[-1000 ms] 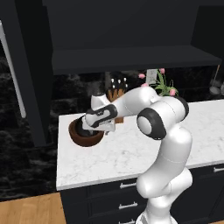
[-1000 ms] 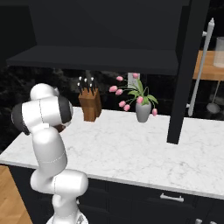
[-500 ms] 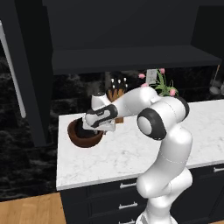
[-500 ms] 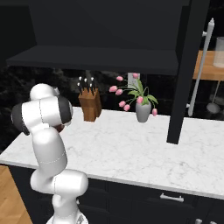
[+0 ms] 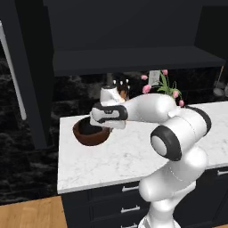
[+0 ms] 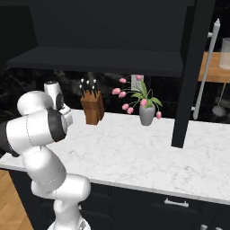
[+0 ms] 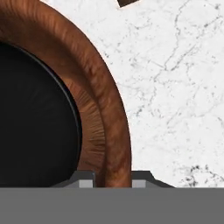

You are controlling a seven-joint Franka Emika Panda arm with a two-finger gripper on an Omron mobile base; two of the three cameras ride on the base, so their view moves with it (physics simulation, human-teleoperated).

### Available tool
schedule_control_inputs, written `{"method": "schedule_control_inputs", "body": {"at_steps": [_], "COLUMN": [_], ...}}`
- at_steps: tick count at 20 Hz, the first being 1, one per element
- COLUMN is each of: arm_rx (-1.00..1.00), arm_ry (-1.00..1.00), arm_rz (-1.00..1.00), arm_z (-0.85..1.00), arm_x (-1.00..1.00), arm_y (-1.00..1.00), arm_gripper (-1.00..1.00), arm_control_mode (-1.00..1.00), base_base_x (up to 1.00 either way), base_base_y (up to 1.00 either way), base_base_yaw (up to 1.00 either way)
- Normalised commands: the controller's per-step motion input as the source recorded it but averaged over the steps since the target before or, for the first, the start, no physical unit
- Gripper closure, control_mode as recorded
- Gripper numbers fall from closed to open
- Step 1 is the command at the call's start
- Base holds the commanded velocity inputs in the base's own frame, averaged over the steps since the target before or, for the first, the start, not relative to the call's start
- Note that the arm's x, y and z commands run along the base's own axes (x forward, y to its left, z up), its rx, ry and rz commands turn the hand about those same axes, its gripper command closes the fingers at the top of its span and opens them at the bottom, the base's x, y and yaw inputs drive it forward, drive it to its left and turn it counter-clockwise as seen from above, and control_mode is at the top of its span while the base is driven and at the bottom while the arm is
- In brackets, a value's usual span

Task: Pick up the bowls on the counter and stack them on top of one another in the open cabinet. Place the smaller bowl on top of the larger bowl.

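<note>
The larger bowl (image 5: pixel 89 135), reddish-brown wood, sits on the counter (image 5: pixel 116 156) near its left back corner. Inside it lies a round glossy black shape (image 7: pixel 30 127) that looks like the smaller bowl. My gripper (image 5: pixel 105 126) reaches down over the brown bowl's right edge. In the hand view the gripper (image 7: pixel 113 178) straddles the brown rim (image 7: pixel 111 131), with one fingertip (image 7: pixel 85 179) inside the wall and the other outside, both against the wood. The open cabinet (image 5: pixel 133 60) hangs dark above the counter, its wide shelf bare.
A wooden knife block (image 6: pixel 92 108) and a grey vase of pink tulips (image 6: pixel 146 112) stand at the back of the counter (image 6: pixel 148 152). A dark upright panel (image 6: pixel 186 76) rises at the right. Dark drawers with silver handles (image 5: pixel 129 208) run below.
The arm has changed its pose, and the brown bowl stands about where it was. The fingers have drawn together onto the bowl's rim.
</note>
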Motion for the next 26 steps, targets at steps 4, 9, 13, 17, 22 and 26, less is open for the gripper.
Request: {"method": "schedule_control_inputs", "body": {"at_steps": [4, 9, 13, 17, 22, 26], "arm_rx": [0.17, 0.22, 0.23, 0.18, 0.10, 0.04], "arm_ry": [-0.07, -0.14, -0.12, -0.19, -0.27, -0.29], "arm_rz": [-0.23, -0.18, -0.18, -0.16, -0.12, -0.17], "arm_z": [1.00, 1.00, 1.00, 1.00, 1.00, 1.00], "arm_x": [-0.64, -0.54, -0.36, -0.30, -0.25, 0.03], "arm_y": [-0.99, -0.94, -0.77, -0.54, -0.29, -0.14], "arm_gripper": [1.00, 1.00, 1.00, 1.00, 1.00, 1.00], "arm_control_mode": [-1.00, -1.00, -1.00, -1.00, -1.00, -1.00], "base_base_x": [0.00, 0.00, 0.00, 0.00, 0.00, 0.00], "base_base_y": [0.00, 0.00, 0.00, 0.00, 0.00, 0.00], "base_base_yaw": [0.00, 0.00, 0.00, 0.00, 0.00, 0.00]}}
